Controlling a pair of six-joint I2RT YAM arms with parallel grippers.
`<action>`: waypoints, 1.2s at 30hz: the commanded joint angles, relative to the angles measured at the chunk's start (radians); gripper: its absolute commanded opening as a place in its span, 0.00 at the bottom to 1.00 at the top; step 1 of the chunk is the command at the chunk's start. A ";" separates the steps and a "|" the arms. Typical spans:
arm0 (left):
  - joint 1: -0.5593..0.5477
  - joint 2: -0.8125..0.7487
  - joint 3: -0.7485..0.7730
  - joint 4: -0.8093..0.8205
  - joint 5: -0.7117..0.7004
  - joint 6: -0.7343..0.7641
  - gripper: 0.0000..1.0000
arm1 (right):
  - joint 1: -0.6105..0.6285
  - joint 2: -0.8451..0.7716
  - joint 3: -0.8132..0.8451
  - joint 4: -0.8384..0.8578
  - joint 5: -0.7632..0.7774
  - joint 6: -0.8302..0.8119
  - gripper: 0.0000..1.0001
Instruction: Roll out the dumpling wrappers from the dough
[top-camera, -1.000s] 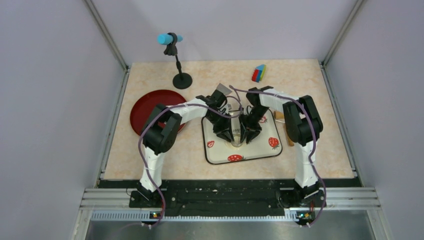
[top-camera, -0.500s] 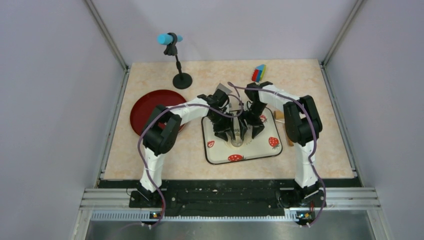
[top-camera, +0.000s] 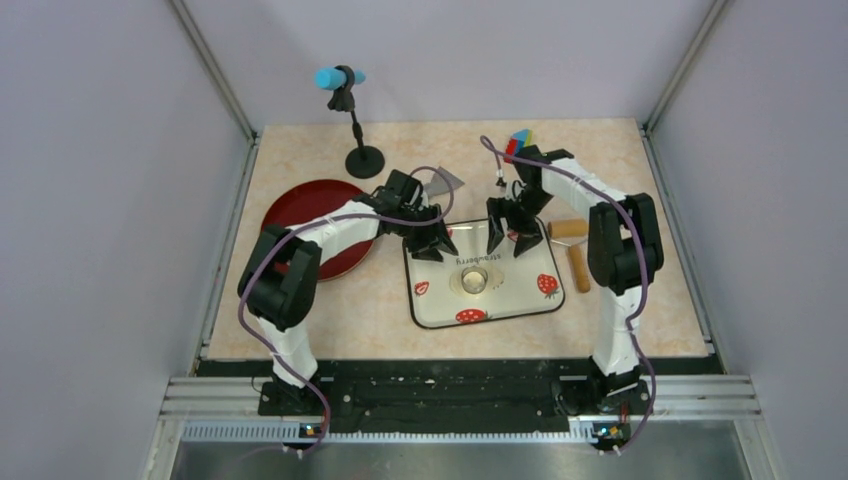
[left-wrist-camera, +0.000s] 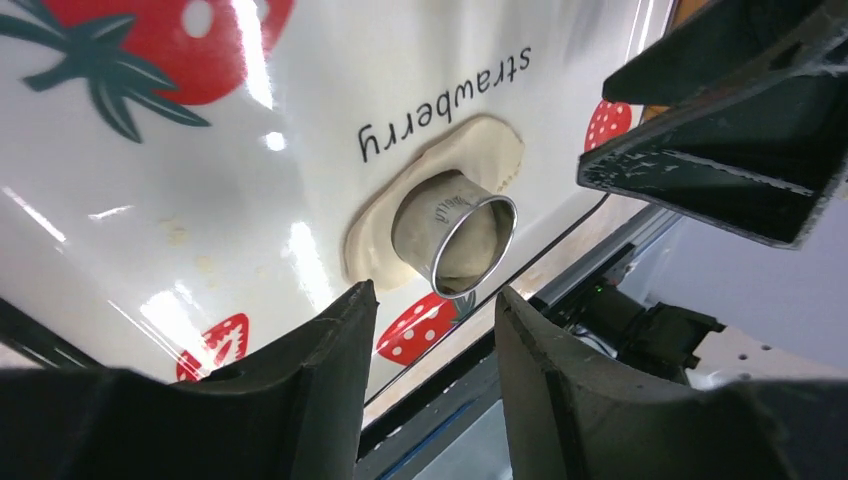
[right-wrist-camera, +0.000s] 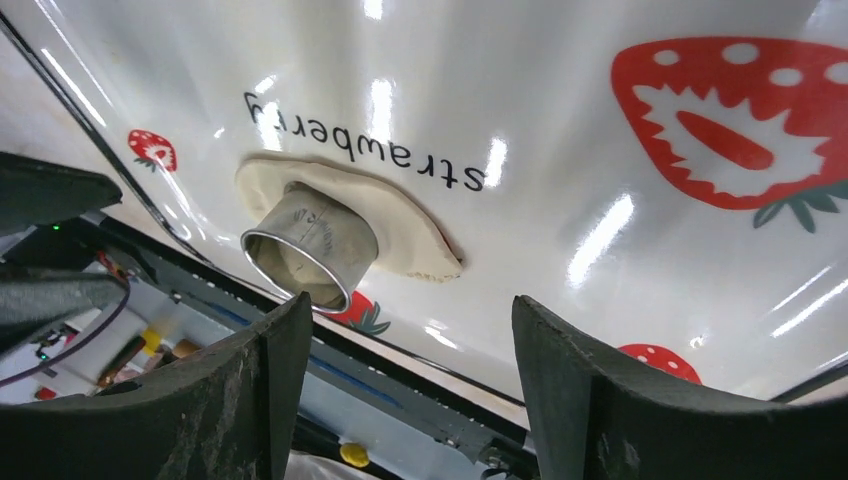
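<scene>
The dough (left-wrist-camera: 487, 148) is a thin flat pale sheet on the white strawberry mat (top-camera: 520, 300). It also shows in the right wrist view (right-wrist-camera: 405, 228). The silver ring cutter (top-camera: 474, 279) stands upright on it, with dough showing inside the ring (left-wrist-camera: 455, 232) (right-wrist-camera: 310, 250). No separate dumpling wrapper shows. My left gripper (top-camera: 437, 245) (left-wrist-camera: 432, 300) is open and empty, above the mat's far left edge. My right gripper (top-camera: 510, 240) (right-wrist-camera: 412, 305) is open and empty, above the mat's far right part. Both are clear of the ring.
A tan wooden rolling pin (top-camera: 575, 245) lies right of the mat. A dark red plate (top-camera: 300, 215) sits at the left under the left arm. A microphone stand (top-camera: 362, 160), a grey scraper (top-camera: 440, 183) and a coloured block (top-camera: 517, 146) are at the back.
Both grippers were together on the ring cutter. They have let go, lifted and drawn apart toward the far side. The ring stays standing on the dough.
</scene>
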 joint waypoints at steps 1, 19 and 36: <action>0.037 -0.057 -0.061 0.166 0.073 -0.070 0.52 | -0.012 -0.069 0.030 0.022 -0.059 0.008 0.71; -0.031 0.098 -0.031 0.143 0.179 -0.023 0.39 | -0.011 -0.028 -0.168 0.095 -0.269 -0.028 0.48; -0.060 0.153 -0.040 0.091 0.137 0.014 0.27 | 0.020 0.041 -0.218 0.107 -0.291 -0.061 0.15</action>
